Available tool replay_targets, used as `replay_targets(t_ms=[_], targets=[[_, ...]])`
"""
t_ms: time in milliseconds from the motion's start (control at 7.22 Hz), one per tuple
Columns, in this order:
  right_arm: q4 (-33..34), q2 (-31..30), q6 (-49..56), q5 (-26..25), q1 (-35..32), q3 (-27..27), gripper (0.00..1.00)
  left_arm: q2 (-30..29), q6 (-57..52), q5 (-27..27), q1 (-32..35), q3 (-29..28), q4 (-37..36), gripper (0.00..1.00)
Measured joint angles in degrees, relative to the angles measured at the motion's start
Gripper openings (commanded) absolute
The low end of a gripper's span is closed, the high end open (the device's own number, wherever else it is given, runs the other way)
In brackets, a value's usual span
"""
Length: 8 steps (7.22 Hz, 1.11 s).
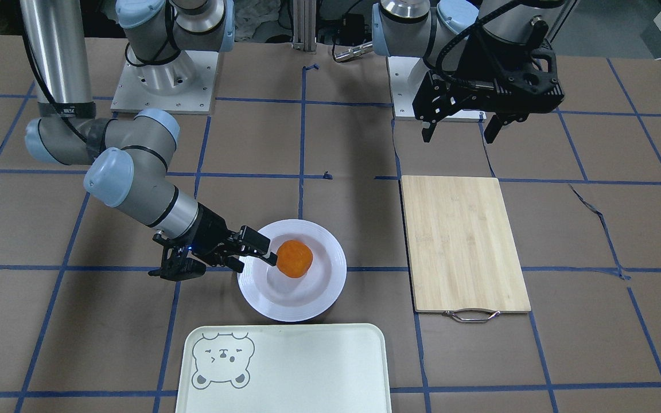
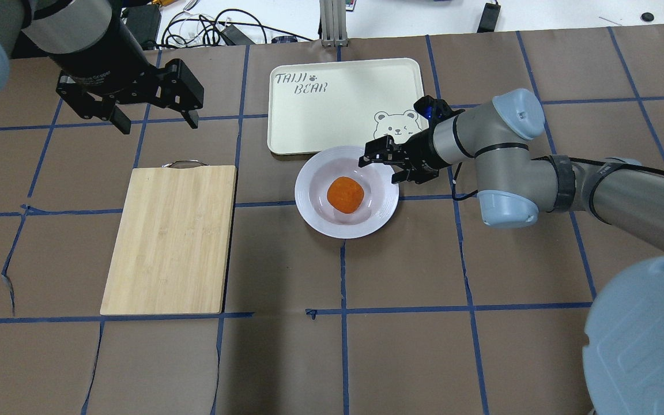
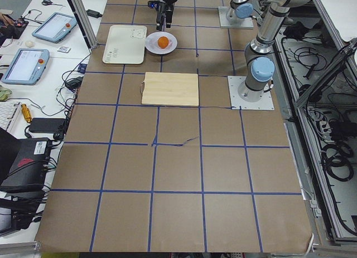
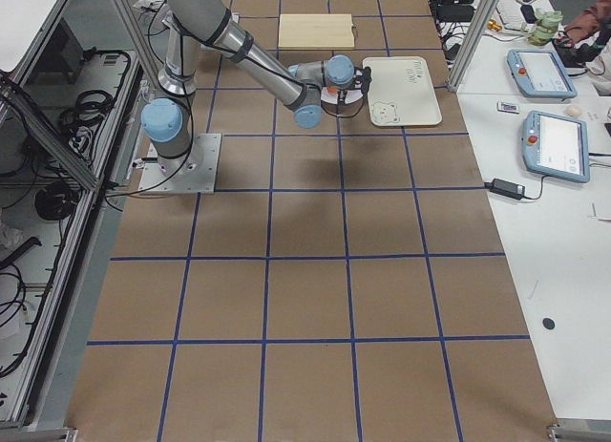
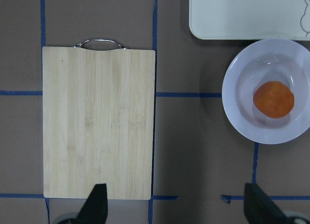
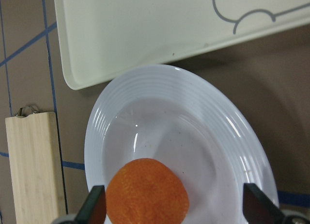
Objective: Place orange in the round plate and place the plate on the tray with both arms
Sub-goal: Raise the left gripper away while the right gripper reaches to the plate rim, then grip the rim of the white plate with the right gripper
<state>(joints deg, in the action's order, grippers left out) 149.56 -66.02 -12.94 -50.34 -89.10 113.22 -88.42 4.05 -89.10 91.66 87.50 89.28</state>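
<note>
The orange (image 1: 294, 258) rests in the well of the round white plate (image 1: 307, 298), which stands on the table just short of the cream tray (image 1: 284, 367). My right gripper (image 1: 257, 258) hangs open over the plate's rim on the robot's right side. One fingertip (image 1: 270, 255) is close beside the orange, and nothing is gripped. In the right wrist view the orange (image 6: 147, 190) sits low between the two spread fingers, nearer the left one. My left gripper (image 2: 159, 124) is open and empty, held high above the table near the cutting board's handle end.
A bamboo cutting board (image 2: 170, 239) with a metal handle lies on the robot's left side of the plate. The tray (image 2: 343, 104) with its bear face lies just beyond the plate. Brown paper with blue tape lines covers the table (image 2: 401, 346).
</note>
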Motion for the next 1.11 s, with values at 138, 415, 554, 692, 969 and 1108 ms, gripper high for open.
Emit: replay_targets(t_ms=[138,415,554,692,969,1108], targets=[[-0.1,0.1,0.3,-0.6,0.1,-0.7,1.0,0.5,0.5,-0.2,0.2,0.9,-0.8,1.0],[-0.5,0.2,2.4,-3.9,0.5,0.2,1.0,0.9,0.5,-0.2,0.2,1.6,-1.2,1.0],[-0.4,0.3,2.7,-4.6,0.6,1.6,1.0,0.9,0.4,-0.1,0.1,1.6,-1.3,1.0],[-0.2,0.4,2.7,-4.7,0.6,2.9,1.0,1.0,0.3,0.0,-0.1,1.5,-1.3,1.0],[-0.3,0.6,1.5,-3.7,0.6,3.6,1.0,1.0,0.3,0.1,-0.2,1.6,-1.3,1.0],[-0.3,0.9,0.4,-2.1,0.5,3.7,1.0,1.0,0.3,0.1,-0.2,1.7,-1.3,1.0]])
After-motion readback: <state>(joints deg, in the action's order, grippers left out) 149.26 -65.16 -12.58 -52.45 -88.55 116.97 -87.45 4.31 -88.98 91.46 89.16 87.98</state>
